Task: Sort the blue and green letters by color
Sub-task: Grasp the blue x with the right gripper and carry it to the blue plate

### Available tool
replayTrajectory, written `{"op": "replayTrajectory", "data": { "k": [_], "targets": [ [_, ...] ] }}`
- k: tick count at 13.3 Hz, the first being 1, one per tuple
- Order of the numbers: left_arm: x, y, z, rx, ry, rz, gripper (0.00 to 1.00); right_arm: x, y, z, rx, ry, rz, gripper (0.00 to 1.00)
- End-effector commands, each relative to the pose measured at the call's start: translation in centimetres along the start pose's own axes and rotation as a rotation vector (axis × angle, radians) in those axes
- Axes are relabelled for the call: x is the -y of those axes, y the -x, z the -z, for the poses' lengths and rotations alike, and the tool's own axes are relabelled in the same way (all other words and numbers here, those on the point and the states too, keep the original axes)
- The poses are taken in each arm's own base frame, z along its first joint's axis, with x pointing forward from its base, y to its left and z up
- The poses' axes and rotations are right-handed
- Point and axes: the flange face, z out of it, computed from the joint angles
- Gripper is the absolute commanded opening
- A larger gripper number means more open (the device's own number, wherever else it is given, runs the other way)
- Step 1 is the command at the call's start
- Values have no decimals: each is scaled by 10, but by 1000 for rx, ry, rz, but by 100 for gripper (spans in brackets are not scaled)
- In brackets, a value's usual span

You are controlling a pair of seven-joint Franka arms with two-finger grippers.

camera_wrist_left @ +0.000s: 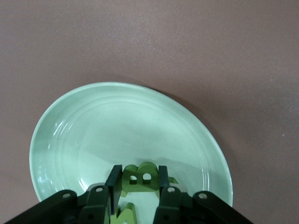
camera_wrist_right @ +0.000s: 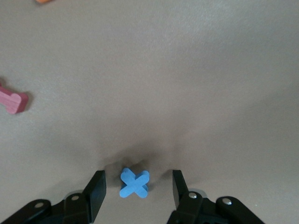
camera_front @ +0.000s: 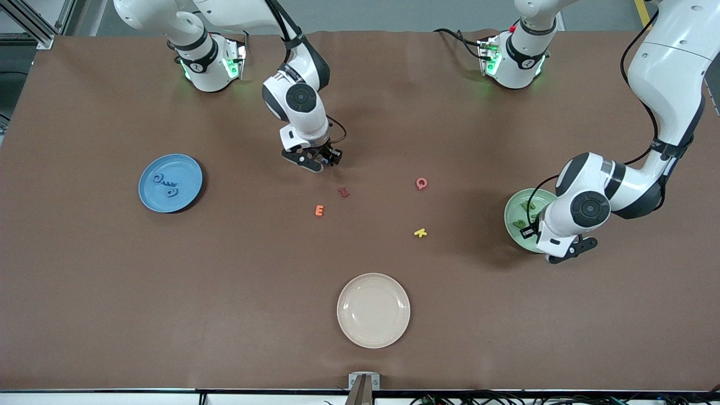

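A blue letter X (camera_wrist_right: 134, 183) lies flat on the brown table. My right gripper (camera_wrist_right: 138, 179) is down around it, open, with a gap on each side between its fingers (camera_wrist_right: 96, 191) and the letter. In the front view that right gripper (camera_front: 325, 162) is near the table's middle. The blue plate (camera_front: 188, 169) toward the right arm's end holds blue letters (camera_front: 167, 185). My left gripper (camera_wrist_left: 138, 173) is shut on a green letter B (camera_wrist_left: 139, 179) just above the green plate (camera_wrist_left: 93, 135). Another green letter (camera_wrist_left: 125, 215) lies under it. In the front view the left gripper (camera_front: 527, 232) is over that green plate (camera_front: 512, 209).
A dark red letter (camera_front: 343, 192), an orange E (camera_front: 319, 210), a pink Q (camera_front: 421, 183) and a yellow K (camera_front: 420, 232) lie loose mid-table. A beige plate (camera_front: 373, 309) with nothing on it sits nearest the front camera.
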Motion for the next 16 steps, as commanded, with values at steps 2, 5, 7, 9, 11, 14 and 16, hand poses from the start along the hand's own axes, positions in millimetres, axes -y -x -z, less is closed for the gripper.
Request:
{"op": "replayTrajectory", "data": {
  "k": [2,5,7,9,11,14,16],
  "targets": [
    [11,-7,-8,-38,-8,-26,3,6,8,-6,-10,-2,-13,54],
    [15,-9,-7,-40,-8,-20,2,6,8,-6,-10,-1,-13,24],
    [15,-9,-8,-38,-8,-21,2,5,7,-6,-9,-1,-16,6],
    [15,-9,-9,-37,-7,-21,2,5,7,-6,-9,-1,-22,0],
    [15,-8,-10,-34,-9,-23,3,5,5,-5,-10,-1,-30,0],
    [15,-4,-12,-30,-15,-28,4,4,-20,8,0,15,-13,0],
    [17,-1,-15,-23,-17,-28,3,-3,-57,41,33,48,55,0]
  ]
}}
